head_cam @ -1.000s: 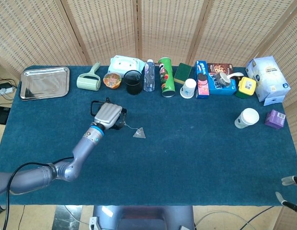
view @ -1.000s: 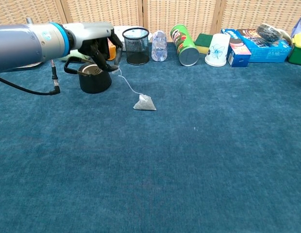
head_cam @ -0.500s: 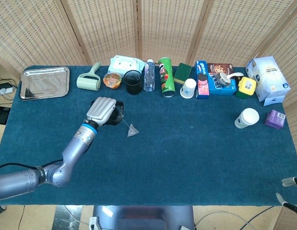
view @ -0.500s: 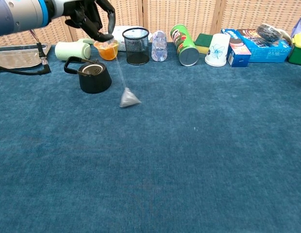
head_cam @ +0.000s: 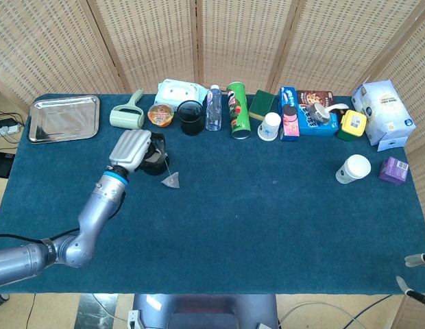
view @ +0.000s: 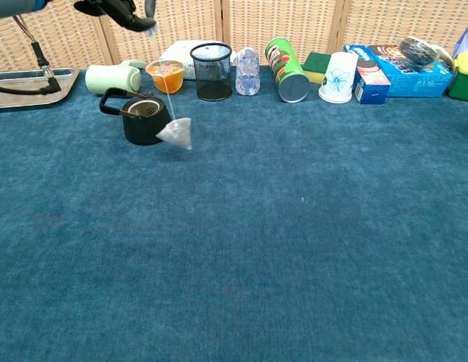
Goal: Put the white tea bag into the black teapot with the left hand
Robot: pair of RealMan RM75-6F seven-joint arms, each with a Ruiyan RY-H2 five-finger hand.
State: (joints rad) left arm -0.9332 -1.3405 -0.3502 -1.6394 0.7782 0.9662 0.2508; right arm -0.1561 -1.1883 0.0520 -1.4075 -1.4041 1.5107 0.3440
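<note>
My left hand (head_cam: pixel 132 151) is raised above the black teapot (view: pixel 142 117), and only its dark fingers (view: pixel 113 9) show at the top left of the chest view. It pinches the string of the white tea bag (view: pixel 176 133). The tea bag (head_cam: pixel 172 181) hangs off the cloth, swinging just right of the teapot's body. In the head view the hand covers most of the teapot (head_cam: pixel 156 163). The teapot's open top shows in the chest view. Of my right hand (head_cam: pixel 415 277), only fingertips show at the bottom right corner of the head view.
Along the back stand a green mug (view: pixel 112 78), an orange bowl (view: pixel 165 75), a black mesh cup (view: pixel 212 71), a water bottle (view: pixel 247 70), a green can (view: pixel 286 69), a paper cup and boxes. A metal tray (head_cam: pixel 64 118) lies at the far left.
My left hand has risen and moved left, lifting the tea bag off the cloth by its string. The bag has swung from the mid-table toward the teapot.
</note>
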